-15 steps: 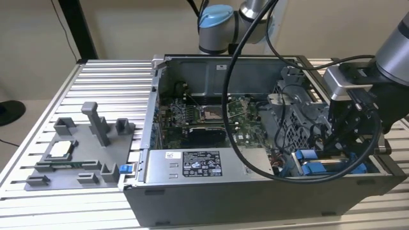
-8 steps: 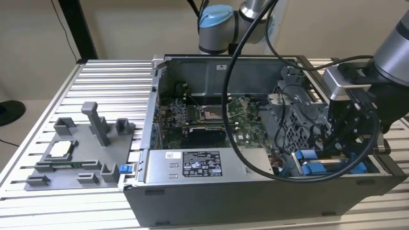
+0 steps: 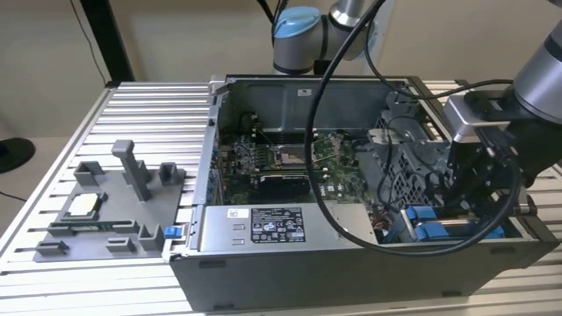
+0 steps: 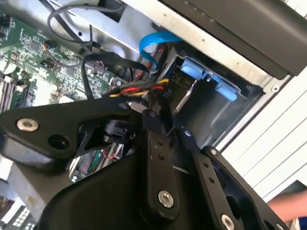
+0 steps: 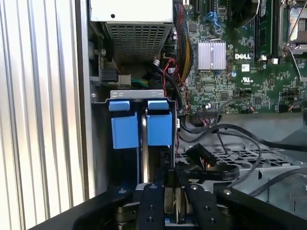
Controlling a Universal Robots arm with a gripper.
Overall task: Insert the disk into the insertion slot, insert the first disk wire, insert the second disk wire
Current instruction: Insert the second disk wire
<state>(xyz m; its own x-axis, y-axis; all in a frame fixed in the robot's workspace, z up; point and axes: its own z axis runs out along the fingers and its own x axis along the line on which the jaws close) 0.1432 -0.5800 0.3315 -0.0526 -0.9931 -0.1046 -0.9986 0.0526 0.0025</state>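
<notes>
Claw point(image 4: 154, 112) down in the near corner of the computer case point(image 3: 351, 276), on the exterior view's right. Jaws drawn narrow. In the second wrist view they look pinched on the black plug point(image 4: 158, 97) that ends the red-yellow-black wire bundle point(image 4: 136, 90), though the linkage partly hides the contact itself.

Disk point(image 5: 143, 139) stands on edge in the insertion slot point(image 4: 230, 108), its silver edge showing between the two square blue tabs point(image 5: 120, 130) of its carrier, just beyond the claw. Disk step judged done; step in hand judged to be a disk wire.

Further out:
- blue flat cable point(image 4: 153, 40) loops close by the bay mouth
- grey drive cage point(image 5: 249, 160) sits beside the slot, toward the motherboard point(image 5: 230, 72), with loose black leads draped over it
- power-supply box point(image 3: 263, 227) lies along the near wall, to the exterior view's left of the bay

Doing it well, my judgement:
- disk's socket is not visible, so line the plug up by the disk's edge and keep it square to that edge
- push straight along the slot, with no sideways lean that could cock the plug
- leave the bundle slack so it cannot twist the plug in the grip
- keep clear of the blue cable loop and the draped leads
- use light force only; resistance likely means misalignment
</notes>
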